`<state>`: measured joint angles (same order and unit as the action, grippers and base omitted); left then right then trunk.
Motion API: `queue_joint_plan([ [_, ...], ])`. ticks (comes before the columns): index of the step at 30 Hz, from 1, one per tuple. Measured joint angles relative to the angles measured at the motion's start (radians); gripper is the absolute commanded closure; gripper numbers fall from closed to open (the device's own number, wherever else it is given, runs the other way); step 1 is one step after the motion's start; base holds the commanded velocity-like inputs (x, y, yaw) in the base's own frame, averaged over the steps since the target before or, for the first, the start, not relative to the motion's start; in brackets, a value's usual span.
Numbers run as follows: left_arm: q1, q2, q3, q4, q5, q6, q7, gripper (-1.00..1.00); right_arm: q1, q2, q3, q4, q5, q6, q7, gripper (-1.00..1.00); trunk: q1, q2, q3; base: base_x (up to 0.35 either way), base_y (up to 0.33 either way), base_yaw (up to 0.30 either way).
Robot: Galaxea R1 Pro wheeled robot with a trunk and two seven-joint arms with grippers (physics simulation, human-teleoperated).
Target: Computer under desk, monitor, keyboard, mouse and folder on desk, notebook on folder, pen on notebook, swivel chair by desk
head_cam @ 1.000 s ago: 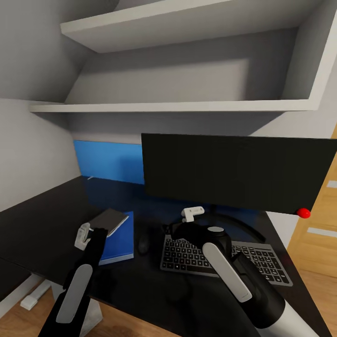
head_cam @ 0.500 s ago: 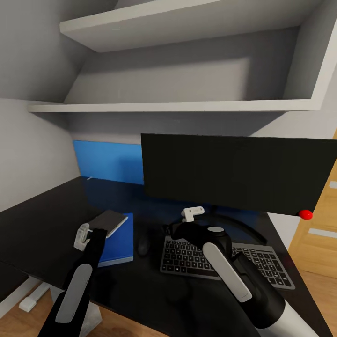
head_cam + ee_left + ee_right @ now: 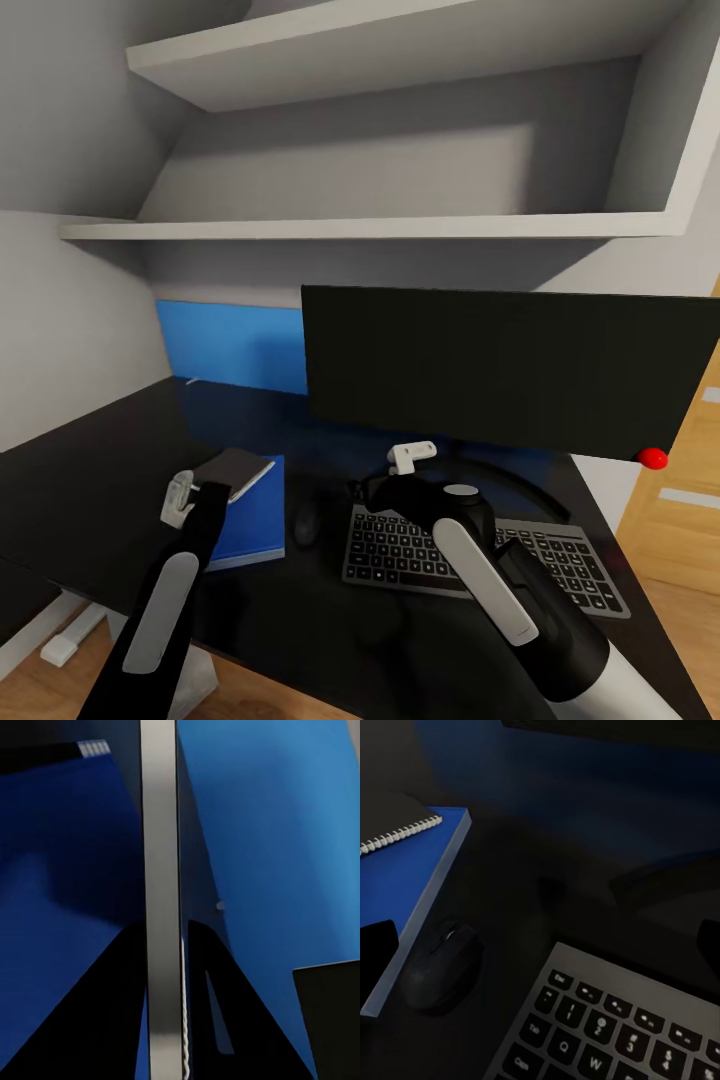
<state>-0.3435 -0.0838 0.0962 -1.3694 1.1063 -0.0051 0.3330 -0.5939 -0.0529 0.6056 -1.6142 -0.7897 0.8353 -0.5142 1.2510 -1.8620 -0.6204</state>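
On your keyboard (image 3: 619, 1027) the keycaps carry legends, and Tab, Q, W, 2, 3 and 4 in the nearest rows read clearly; some others are too dim. No other writing shows.

Your left arm reaches forward over the desk (image 3: 90, 480), and its end effector (image 3: 190, 492) is clamped on the notebook (image 3: 232, 470), holding the near edge while the book sits tilted over the blue folder (image 3: 252, 515). In the left wrist view the grey cover stands edge-on, with the pale spiral wire (image 3: 184, 1035) beside it.

Your right arm bends across the keyboard, its wrist above the upper left keys; I cannot tell whether the right end effector (image 3: 412, 457) is apart or together.

The mouse (image 3: 306, 520) lies between folder and keyboard, just beside both. The monitor (image 3: 500, 370) stands behind them, a red dot (image 3: 651, 457) at its lower corner.
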Motion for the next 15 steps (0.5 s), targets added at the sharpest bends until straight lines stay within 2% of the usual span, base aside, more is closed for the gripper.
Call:
queue_joint_plan([
  [4, -0.002, 0.000, 0.001, 0.001, -0.003, 0.003, 0.002, 1.00, 0.000, 0.000, 0.000, 0.000, 0.000, 0.000, 0.000, -1.00, 0.000, 0.000, 0.000, 0.000, 0.000, 0.000],
  [5, -0.002, 0.000, 0.001, 0.001, -0.003, 0.003, 0.002, -1.00, 0.000, 0.000, 0.000, 0.000, 0.000, 0.000, 0.000, -1.00, 0.000, 0.000, 0.000, 0.000, 0.000, 0.000],
  [15, -0.003, 0.000, 0.000, 0.010, 0.005, 0.003, 0.005, -1.00, 0.000, 0.000, 0.000, 0.000, 0.000, 0.001, 0.000, -1.00, 0.000, 0.000, 0.000, 0.000, 0.000, 0.000],
])
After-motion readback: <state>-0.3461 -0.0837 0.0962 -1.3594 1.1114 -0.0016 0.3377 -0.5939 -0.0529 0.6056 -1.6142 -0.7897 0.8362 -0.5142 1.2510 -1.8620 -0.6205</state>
